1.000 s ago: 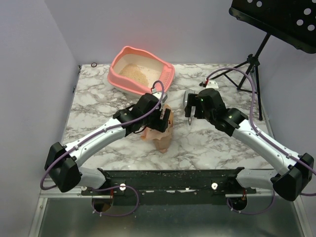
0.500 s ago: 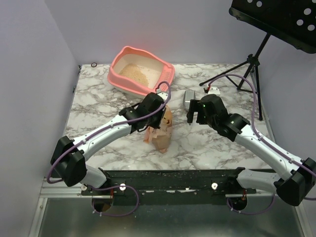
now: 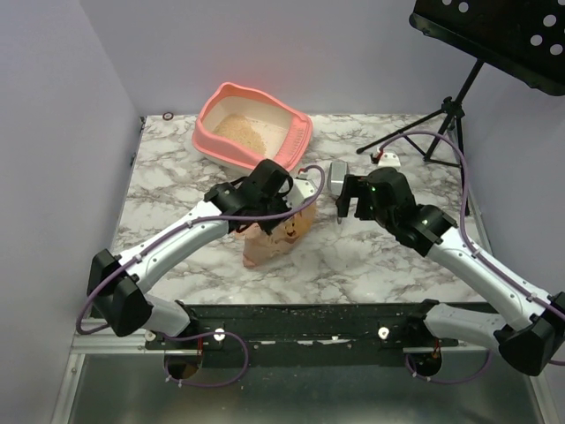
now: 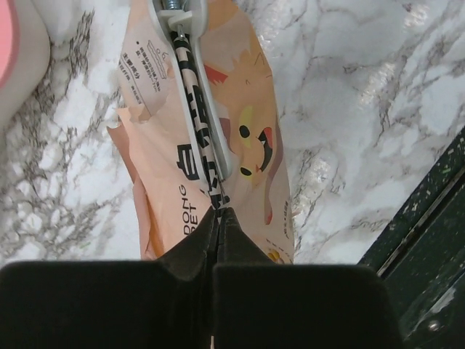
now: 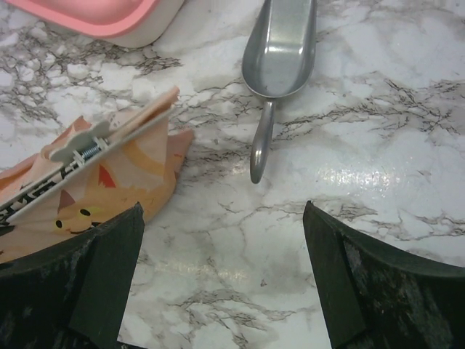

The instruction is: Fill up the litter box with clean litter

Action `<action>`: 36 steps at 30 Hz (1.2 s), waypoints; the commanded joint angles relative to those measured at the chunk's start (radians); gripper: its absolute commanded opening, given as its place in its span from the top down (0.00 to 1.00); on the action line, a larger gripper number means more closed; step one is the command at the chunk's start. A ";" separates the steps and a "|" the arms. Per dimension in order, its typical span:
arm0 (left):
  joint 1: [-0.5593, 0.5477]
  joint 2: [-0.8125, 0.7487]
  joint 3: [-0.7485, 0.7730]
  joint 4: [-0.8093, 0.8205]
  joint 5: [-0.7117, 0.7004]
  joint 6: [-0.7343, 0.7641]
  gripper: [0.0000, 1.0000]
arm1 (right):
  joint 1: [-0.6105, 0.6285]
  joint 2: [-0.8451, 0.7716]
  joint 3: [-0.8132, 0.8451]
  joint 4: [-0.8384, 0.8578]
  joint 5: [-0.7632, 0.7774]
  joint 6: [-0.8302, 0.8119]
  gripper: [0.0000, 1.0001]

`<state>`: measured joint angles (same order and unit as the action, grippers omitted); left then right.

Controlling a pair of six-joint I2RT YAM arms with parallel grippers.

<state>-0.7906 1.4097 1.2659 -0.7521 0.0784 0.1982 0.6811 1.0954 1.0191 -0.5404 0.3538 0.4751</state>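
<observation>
The large salmon-pink plastic litter box [image 3: 214, 132], with its rounded corners and cream inner wall, sits at the far left of the white marble-patterned table [image 3: 397, 256]. A shallow patch of pale beige, sandy clean litter [image 3: 240, 132] lies on its floor, with bare cream wall showing around it

In front of the box's near corner, close to it but not touching, is a peach-orange bag [image 4: 251, 109] printed with a cartoon cat. A long white plastic clip [image 4: 207, 123] with a black strip and a metal spring at its end runs along the bag's top edge. The left gripper [image 4: 218, 214] is clenched, both black fingers pressed together on the bag's clipped edge at the near end of the clip

To the right of the bag, a grey metal scoop [image 5: 280, 51] lies flat on the marble with its bowl toward the far side and its thin handle pointing back toward the arms. It is apart from both the bag and the box. The right gripper [image 5: 221, 209] hangs above the table just short of the scoop's handle, fingers spread wide and grasping nothing

A black music stand [image 3: 494, 35] rises at the far right corner
</observation>
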 commanded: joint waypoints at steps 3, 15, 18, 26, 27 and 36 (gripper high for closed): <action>0.075 -0.182 0.056 0.073 0.423 0.479 1.00 | 0.000 -0.064 0.029 0.023 -0.073 -0.075 0.02; 0.318 0.040 0.157 -0.062 0.600 0.728 0.97 | 0.008 -0.242 -0.111 0.180 -0.415 -0.256 0.05; 0.318 0.116 0.213 -0.107 0.607 0.835 0.96 | 0.024 -0.235 -0.116 0.194 -0.484 -0.283 0.05; 0.315 0.094 0.103 0.051 0.581 0.804 0.89 | 0.075 -0.146 -0.137 0.250 -0.452 -0.349 0.03; 0.315 0.075 0.077 0.098 0.554 0.753 0.86 | 0.077 -0.141 -0.143 0.264 -0.446 -0.351 0.02; 0.295 -0.217 -0.118 0.427 0.261 0.396 0.01 | 0.093 -0.029 -0.083 0.321 -0.466 -0.392 0.02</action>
<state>-0.4900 1.3296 1.1957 -0.5392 0.4557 0.8078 0.7586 1.0061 0.8764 -0.2546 -0.0956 0.1238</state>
